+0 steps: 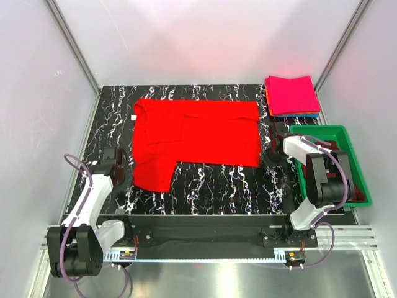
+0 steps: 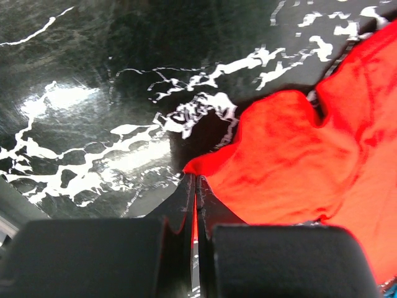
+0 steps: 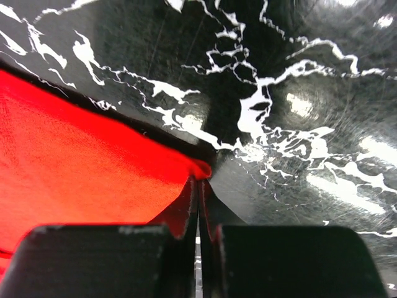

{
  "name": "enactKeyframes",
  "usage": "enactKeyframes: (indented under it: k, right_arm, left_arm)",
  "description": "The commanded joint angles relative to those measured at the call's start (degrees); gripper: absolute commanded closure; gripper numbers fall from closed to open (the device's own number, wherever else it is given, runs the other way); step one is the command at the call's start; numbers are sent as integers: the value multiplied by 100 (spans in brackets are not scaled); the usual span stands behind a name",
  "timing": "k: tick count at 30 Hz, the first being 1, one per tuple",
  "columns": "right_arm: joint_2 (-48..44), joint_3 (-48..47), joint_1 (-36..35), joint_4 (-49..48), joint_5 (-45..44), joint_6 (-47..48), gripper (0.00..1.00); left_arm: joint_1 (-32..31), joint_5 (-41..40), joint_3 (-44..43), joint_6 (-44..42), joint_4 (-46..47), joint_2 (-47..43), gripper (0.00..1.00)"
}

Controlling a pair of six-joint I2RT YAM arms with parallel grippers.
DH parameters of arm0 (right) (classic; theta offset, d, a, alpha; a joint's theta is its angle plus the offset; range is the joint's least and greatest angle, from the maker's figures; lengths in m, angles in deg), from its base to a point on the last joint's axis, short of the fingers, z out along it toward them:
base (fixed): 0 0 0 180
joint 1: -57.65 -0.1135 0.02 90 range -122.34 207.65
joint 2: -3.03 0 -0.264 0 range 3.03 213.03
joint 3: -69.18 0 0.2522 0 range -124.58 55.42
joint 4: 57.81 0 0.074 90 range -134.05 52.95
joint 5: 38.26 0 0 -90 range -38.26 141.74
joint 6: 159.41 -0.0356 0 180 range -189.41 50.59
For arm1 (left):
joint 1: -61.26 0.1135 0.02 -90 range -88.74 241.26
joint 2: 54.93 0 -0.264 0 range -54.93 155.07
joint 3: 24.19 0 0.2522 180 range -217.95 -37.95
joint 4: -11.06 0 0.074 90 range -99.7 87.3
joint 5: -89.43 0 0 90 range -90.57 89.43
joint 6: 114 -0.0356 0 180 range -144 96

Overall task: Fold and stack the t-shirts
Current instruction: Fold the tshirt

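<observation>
Got red shirt [image 1: 197, 133] spread mostly flat mid-table [image 1: 211, 186], neck to the left, one sleeve sticking out near-left. Pinching cloth edge by that sleeve with left gripper [image 1: 124, 166]: jaws pressed together, red showing between them in left wrist view. Same on the other side: right gripper [image 1: 264, 158] clamped on shirt's near-right hem corner, jaws squeezed onto the fold. Seeing magenta shirt [image 1: 291, 93] folded flat on top of small stack [image 1: 295, 114] at back-right, just slightly apart from the red one. Green bin [image 1: 356, 161] along right edge, beside right arm.
</observation>
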State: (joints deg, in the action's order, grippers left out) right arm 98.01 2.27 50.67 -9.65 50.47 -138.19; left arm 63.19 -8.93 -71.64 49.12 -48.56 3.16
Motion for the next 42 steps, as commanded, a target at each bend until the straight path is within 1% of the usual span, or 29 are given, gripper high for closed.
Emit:
enactKeyframes:
  k: [1, 7, 13, 19, 23, 27, 28, 31, 35, 37, 42]
  right_arm:
    - [-32, -213, -40, 146, -531, 232, 100]
    - [-6, -618, -40, 244, -584, 584, 100]
    - [240, -1162, -40, 305, -461, 1041, 100]
    - [565, -1865, -57, 454, -320, 1349, 100]
    - [785, -2514, -49, 542, -346, 1647, 100]
    - [1101, -3095, -49, 700, -355, 1858, 100]
    - [1250, -3227, -49, 735, -382, 1902, 100]
    - [1592, -3746, -49, 858, -443, 2061, 100]
    - [2015, -4457, -40, 1025, -540, 2254, 100]
    - [2261, -4738, -31, 1096, -557, 2298, 100]
    - [2578, -5012, -22, 1070, -645, 2386, 100]
  left_arm:
    - [0, -210, -462, -35, -10, -122, 100]
    - [9, -403, -1103, -184, -106, 159, 100]
    - [0, -351, -1491, -219, 25, 519, 100]
    - [0, -316, -2018, -333, 130, 958, 100]
    - [-9, -271, -2404, -430, 245, 1336, 100]
    - [0, -280, -2922, -579, 385, 1932, 100]
    - [9, -298, -3228, -667, 377, 2065, 100]
    - [9, -298, -3678, -781, 350, 2549, 100]
    - [17, -193, -4407, -800, 324, 3146, 100]
    - [18, -131, -4584, -808, 333, 3462, 100]
    - [17, -149, -5286, -949, 219, 4017, 100]
